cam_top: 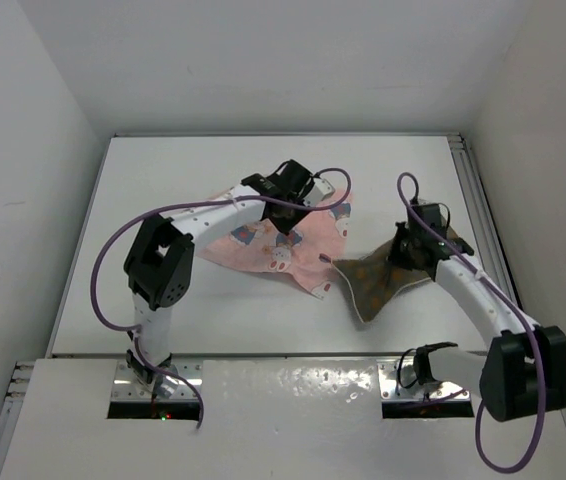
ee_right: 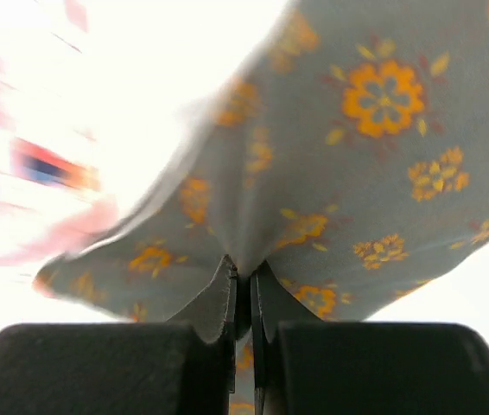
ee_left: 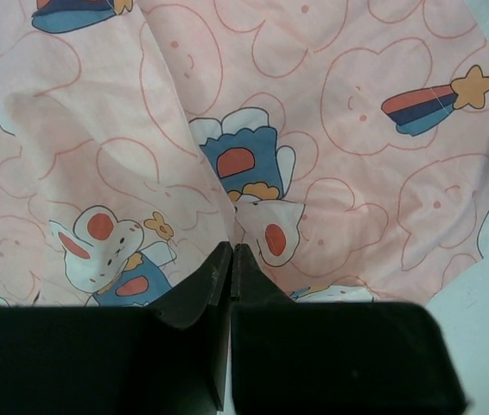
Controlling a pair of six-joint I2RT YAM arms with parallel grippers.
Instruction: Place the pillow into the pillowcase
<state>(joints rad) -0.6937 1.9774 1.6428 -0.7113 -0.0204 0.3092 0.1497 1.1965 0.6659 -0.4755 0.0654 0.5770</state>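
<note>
The pale pink pillowcase (cam_top: 263, 248) with rabbit prints lies crumpled at the table's middle. My left gripper (cam_top: 289, 198) is over its middle. In the left wrist view it (ee_left: 231, 251) is shut, and a fold of the pillowcase (ee_left: 339, 130) runs straight into its fingertips. Just right of the case lies the olive-brown pillow (cam_top: 375, 282) with orange flowers. My right gripper (cam_top: 413, 246) is shut on its middle. The right wrist view shows the pillow (ee_right: 383, 156) pinched between the jaws of the right gripper (ee_right: 246, 272). The pillowcase (ee_right: 28, 233) is a pink blur at the left there.
The white table (cam_top: 163, 220) is boxed in by white walls on three sides. A metal rail (cam_top: 478, 200) runs along its right edge. Purple cables (cam_top: 113, 250) loop off both arms. The arm bases sit on the near ledge (cam_top: 283, 385).
</note>
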